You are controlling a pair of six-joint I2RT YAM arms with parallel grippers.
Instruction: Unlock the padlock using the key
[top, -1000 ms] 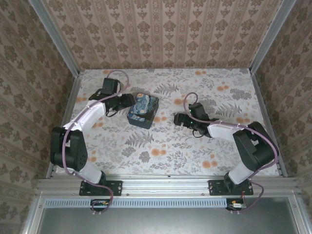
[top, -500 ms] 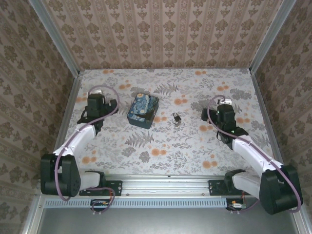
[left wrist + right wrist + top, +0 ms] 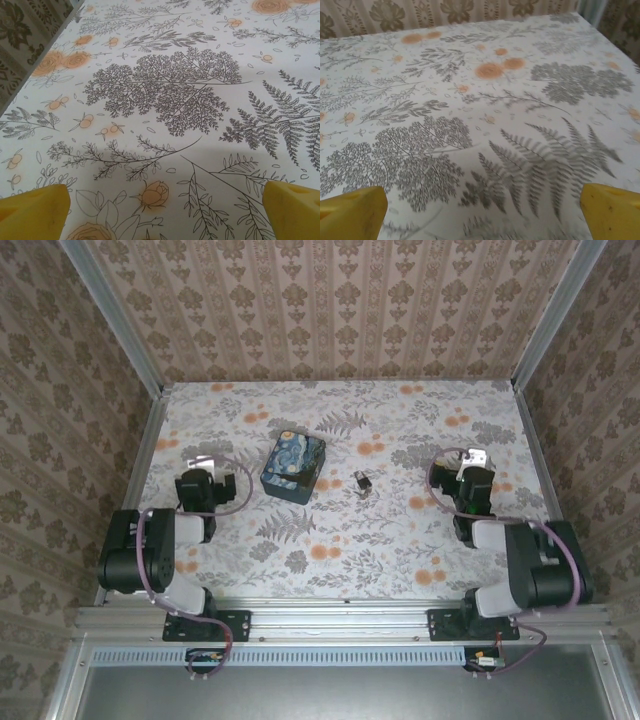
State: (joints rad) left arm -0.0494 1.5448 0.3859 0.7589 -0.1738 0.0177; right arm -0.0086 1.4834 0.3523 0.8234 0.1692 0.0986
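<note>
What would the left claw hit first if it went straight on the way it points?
Only bare flowered table lies ahead of the left gripper; tilted down as it seems, it would probably meet that surface first. The painted tin sits off to its right.

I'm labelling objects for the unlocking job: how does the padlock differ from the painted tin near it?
Size: the padlock is tiny, the tin many times larger. Colour: the padlock is dark with silvery glints, the tin blue with yellow swirls. Shape: the tin is rectangular, the padlock an irregular lump. Both lie on the floral table, apart and ungripped.
</note>
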